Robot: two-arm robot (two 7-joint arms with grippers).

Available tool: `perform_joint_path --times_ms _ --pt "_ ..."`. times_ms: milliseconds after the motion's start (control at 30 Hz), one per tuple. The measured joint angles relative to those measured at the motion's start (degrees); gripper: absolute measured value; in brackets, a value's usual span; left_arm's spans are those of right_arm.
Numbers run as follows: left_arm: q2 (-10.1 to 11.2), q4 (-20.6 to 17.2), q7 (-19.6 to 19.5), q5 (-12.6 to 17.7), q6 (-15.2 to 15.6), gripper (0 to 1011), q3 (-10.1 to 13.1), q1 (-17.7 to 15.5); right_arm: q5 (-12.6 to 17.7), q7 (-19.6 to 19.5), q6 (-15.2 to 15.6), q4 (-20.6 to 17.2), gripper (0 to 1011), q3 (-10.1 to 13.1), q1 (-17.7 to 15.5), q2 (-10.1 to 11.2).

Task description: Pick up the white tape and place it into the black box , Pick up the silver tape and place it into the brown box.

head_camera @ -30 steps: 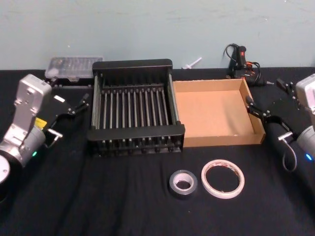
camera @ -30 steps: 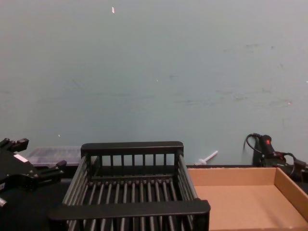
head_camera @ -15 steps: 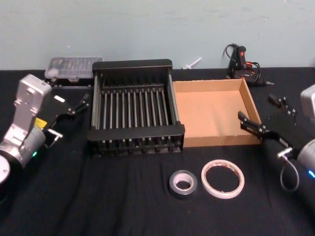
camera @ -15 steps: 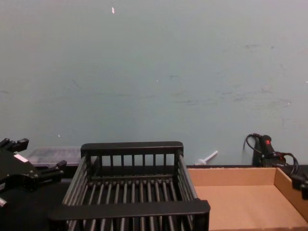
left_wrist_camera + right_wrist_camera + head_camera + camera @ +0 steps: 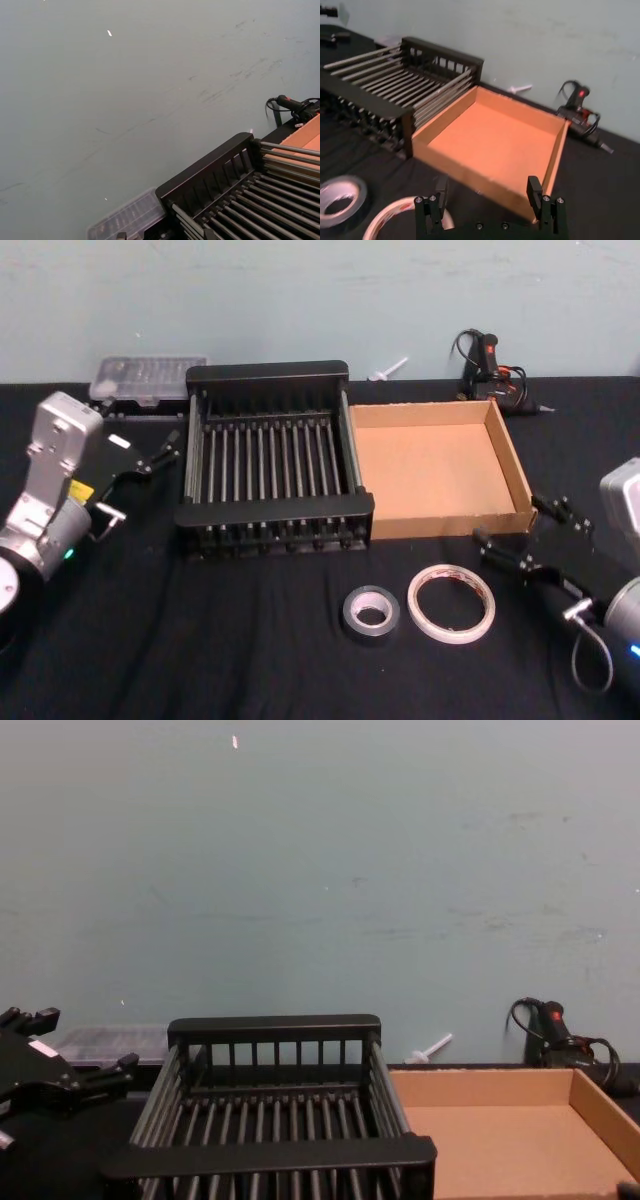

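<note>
Sitting side by side on the near part of the worktop (image 5: 250, 660), the silver tape (image 5: 371, 613) and the white tape (image 5: 451, 603) lie flat with their holes up, which leaves their rims open to a claw coming from above or from the side. Neither is held. The silver roll is on the left, the white ring just to its right, the two close together but apart.

Beyond them stand the two receivers, touching wall to wall: the black box (image 5: 275, 511) on the left and the brown box (image 5: 437, 525) on the right, both with nothing inside, so each tape has a short path to its place.

The right claw (image 5: 531, 535) hangs low just right of the white tape, at the near right corner of the brown box, its fingers spread wide with nothing between them; this looks like a line-up for the white ring. The left claw (image 5: 160, 452) is parked left of the black box, fingers apart and holding nothing.

Red print shows on the white tape's inner core, too small to read. No other writing is legible.
</note>
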Motion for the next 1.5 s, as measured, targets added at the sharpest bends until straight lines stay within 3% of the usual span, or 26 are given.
perform_joint_path --times_ms 333,900,1500 --pt "0.0 0.0 0.0 0.0 0.0 1001 0.0 0.0 1.08 2.58 5.47 -1.43 1002 0.52 -2.13 -0.15" --pt "0.0 0.0 0.0 0.0 0.0 1002 0.0 0.0 0.76 5.15 14.5 -1.42 1002 0.51 -1.42 -1.32" --pt "0.0 0.0 0.0 0.0 0.0 1001 0.0 0.0 -2.64 6.45 16.64 0.65 1002 0.18 0.23 -3.92"
